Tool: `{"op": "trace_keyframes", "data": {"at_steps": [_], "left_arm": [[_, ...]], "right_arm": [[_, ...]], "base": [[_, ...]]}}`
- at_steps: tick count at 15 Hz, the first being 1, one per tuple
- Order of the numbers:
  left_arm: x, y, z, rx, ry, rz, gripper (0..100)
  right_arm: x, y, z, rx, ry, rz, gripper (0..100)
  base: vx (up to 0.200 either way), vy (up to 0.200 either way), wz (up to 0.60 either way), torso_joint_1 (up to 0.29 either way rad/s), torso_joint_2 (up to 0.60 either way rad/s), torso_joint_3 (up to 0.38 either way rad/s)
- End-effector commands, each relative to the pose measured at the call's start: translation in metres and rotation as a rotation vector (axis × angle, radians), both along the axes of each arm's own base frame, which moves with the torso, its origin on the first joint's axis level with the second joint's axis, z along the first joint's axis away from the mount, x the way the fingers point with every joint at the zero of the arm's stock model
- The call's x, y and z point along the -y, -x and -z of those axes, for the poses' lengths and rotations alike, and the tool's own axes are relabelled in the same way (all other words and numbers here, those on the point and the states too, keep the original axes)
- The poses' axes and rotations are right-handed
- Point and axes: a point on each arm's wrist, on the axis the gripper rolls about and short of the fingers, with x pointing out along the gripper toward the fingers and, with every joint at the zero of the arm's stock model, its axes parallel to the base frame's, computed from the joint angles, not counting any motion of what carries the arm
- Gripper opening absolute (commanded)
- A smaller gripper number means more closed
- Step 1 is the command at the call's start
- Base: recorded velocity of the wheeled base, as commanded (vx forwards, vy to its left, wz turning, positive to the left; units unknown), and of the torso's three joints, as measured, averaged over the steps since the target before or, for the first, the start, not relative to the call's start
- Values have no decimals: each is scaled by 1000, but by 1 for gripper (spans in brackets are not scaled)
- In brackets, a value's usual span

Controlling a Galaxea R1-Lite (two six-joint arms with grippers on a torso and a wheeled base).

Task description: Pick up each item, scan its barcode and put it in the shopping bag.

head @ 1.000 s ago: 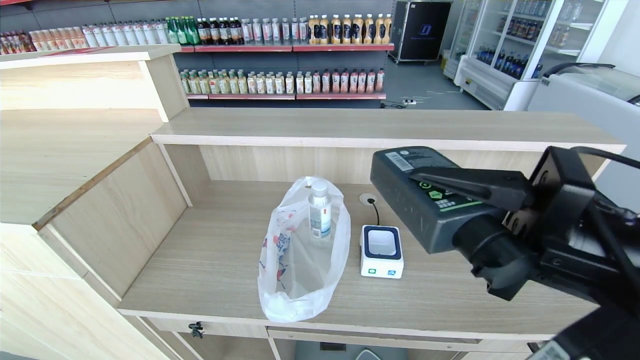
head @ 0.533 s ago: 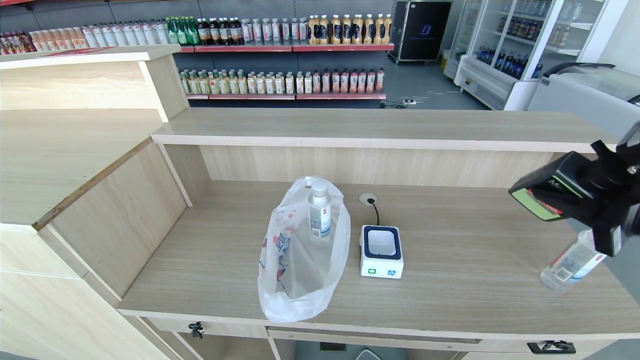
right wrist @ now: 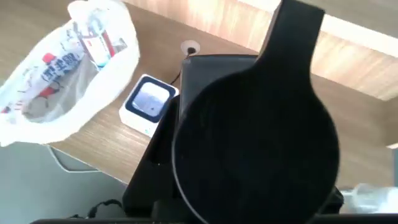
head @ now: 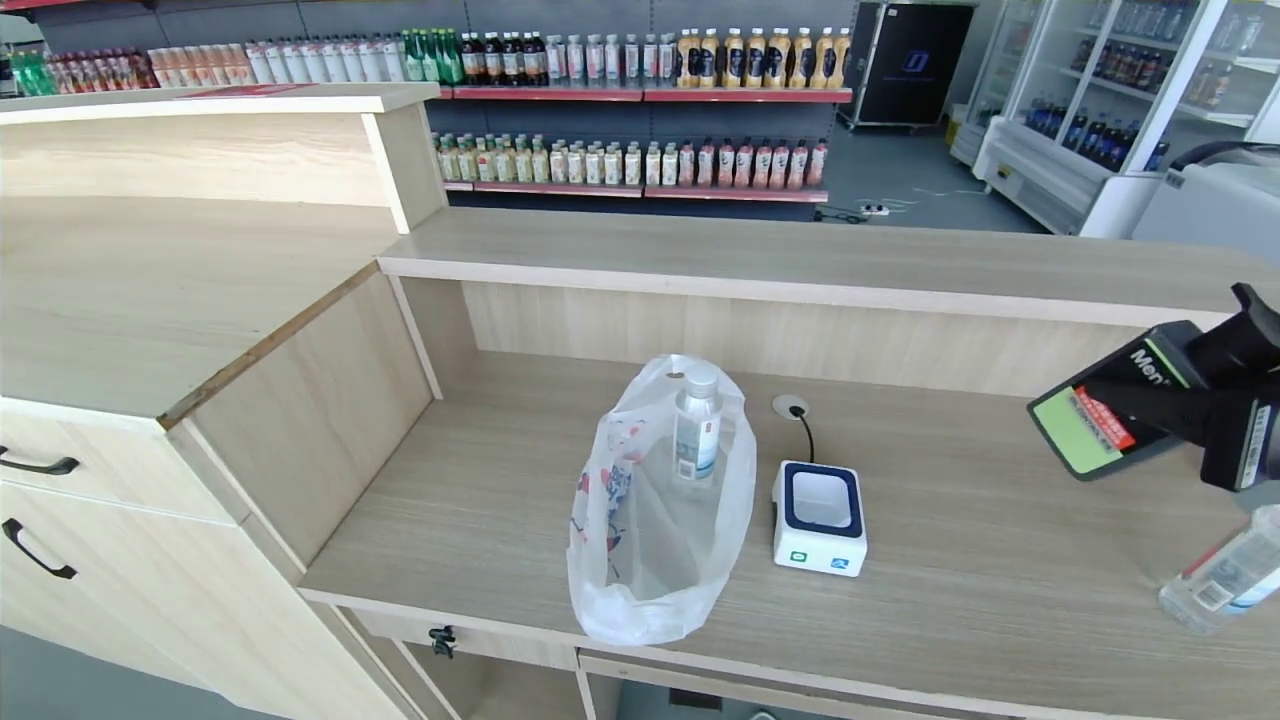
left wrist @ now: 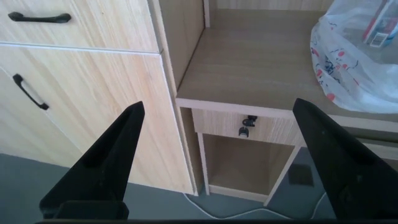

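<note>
At bench's [head: 980,590] right edge, right gripper [head: 1135,402] clamps black green-ended carton [head: 1075,438]; left gripper [left wrist: 217,104] gapes. Aim barcode squarely at white blue-rimmed scanner [head: 820,512].

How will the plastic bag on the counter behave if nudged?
Likely floppy: the plastic bag is thin, see-through and slumped, so it would probably crumple rather than slide. The bottle standing upright in its far end may anchor that end, but could tip if the film drags it.
</note>
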Motion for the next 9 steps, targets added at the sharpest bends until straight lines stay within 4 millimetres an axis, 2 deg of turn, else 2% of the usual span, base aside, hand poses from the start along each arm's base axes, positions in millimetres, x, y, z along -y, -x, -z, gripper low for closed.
{"op": "trace_keyframes", "data": {"at_steps": [1,4,6,9], "left_arm": [[0,0,0,0,-1,-1,100],[0,0,0,0,-1,-1,100],[0,0,0,0,0,-1,100],[0,0,0,0,0,-1,100]], "right_arm": [[-14,-22,15,-150,-182,-53,0],[-10,-49,36,-308,-372,-29,0],[-1,-64,55,-380,-379,21,0],[15,-74,68,-436,-401,33,0]], "base": [[0,0,0,0,0,0],[0,0,0,0,0,0],[0,0,0,0,0,0],[0,0,0,0,0,0]]}}
